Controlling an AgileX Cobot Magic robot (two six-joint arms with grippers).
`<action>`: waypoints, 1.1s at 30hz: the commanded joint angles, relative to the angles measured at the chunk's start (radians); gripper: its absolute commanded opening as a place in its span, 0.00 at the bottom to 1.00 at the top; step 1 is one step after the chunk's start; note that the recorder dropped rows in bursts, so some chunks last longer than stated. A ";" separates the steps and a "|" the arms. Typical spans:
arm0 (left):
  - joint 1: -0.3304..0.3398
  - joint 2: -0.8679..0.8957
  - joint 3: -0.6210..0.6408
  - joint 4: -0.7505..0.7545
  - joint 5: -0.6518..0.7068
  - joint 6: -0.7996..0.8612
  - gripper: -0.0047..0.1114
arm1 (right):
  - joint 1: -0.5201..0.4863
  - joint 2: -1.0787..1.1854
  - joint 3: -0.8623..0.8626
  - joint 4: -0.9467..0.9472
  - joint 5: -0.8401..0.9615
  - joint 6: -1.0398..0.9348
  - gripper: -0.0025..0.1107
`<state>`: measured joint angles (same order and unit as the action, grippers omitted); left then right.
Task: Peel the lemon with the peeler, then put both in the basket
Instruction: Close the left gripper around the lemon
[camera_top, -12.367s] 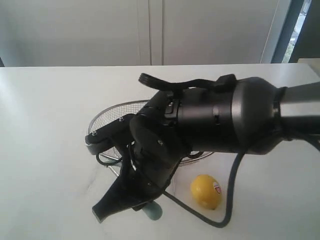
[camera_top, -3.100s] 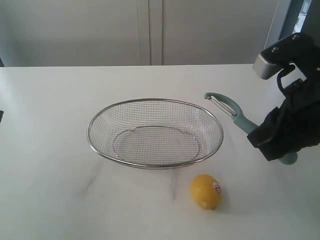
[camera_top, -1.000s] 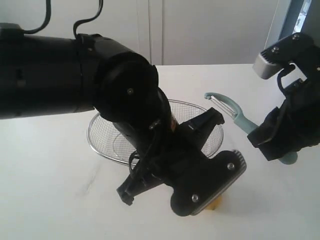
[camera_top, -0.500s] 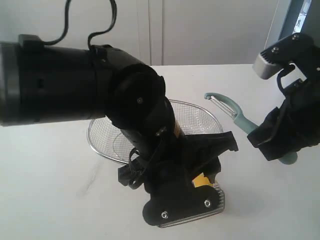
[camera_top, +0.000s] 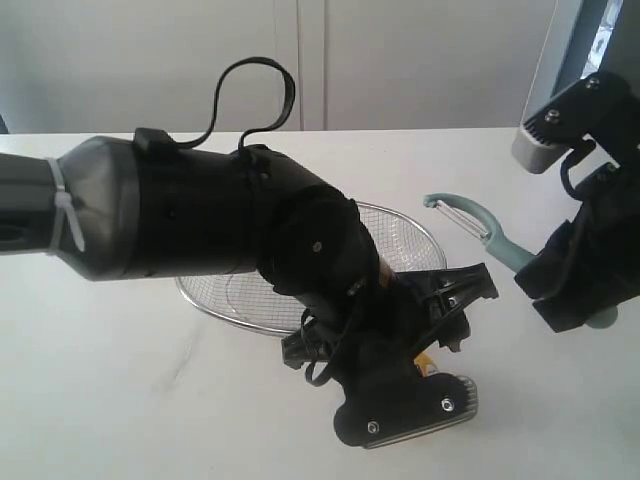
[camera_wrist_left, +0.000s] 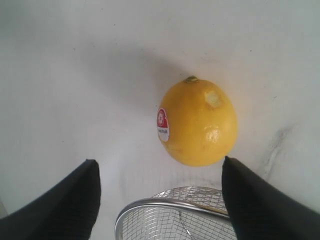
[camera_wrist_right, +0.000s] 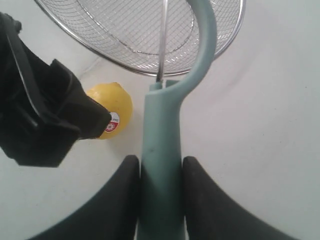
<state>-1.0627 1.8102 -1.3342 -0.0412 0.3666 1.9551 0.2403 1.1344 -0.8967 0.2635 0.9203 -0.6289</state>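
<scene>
The yellow lemon (camera_wrist_left: 197, 122) with its red-and-white sticker (camera_wrist_left: 162, 125) lies on the white table. My left gripper (camera_wrist_left: 158, 161) hangs over it, open wide, with its black fingers (camera_wrist_left: 75, 200) on either side and short of it, touching nothing. In the exterior view my left arm (camera_top: 250, 235) hides almost all of the lemon. My right gripper (camera_wrist_right: 160, 160) is shut on the pale teal handle of the peeler (camera_wrist_right: 160, 135). It holds the peeler (camera_top: 480, 225) in the air, right of the wire basket (camera_top: 400, 215), blade end toward the basket.
The basket's mesh rim (camera_wrist_left: 150, 205) shows close behind the lemon. The bulky left arm reaches across the basket and the table's middle. The right arm (camera_top: 585, 270) stands at the right edge. A pale wall (camera_top: 300, 60) runs behind the table.
My left gripper has gone from nearly shut to wide open and swung across over the lemon. The right gripper has moved well to the right and up with the peeler.
</scene>
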 joint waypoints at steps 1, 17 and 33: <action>-0.006 -0.005 -0.005 -0.011 0.026 -0.040 0.68 | -0.004 -0.007 -0.008 -0.006 -0.002 0.008 0.02; -0.004 -0.005 -0.005 -0.011 0.054 -0.055 0.68 | -0.004 -0.007 -0.008 0.104 -0.118 0.006 0.02; -0.004 0.017 -0.005 -0.011 0.002 -0.048 0.68 | -0.004 -0.091 -0.008 -0.059 -0.052 0.211 0.02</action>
<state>-1.0627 1.8148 -1.3342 -0.0412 0.3800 1.9006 0.2403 1.0913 -0.8967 0.2299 0.8634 -0.4333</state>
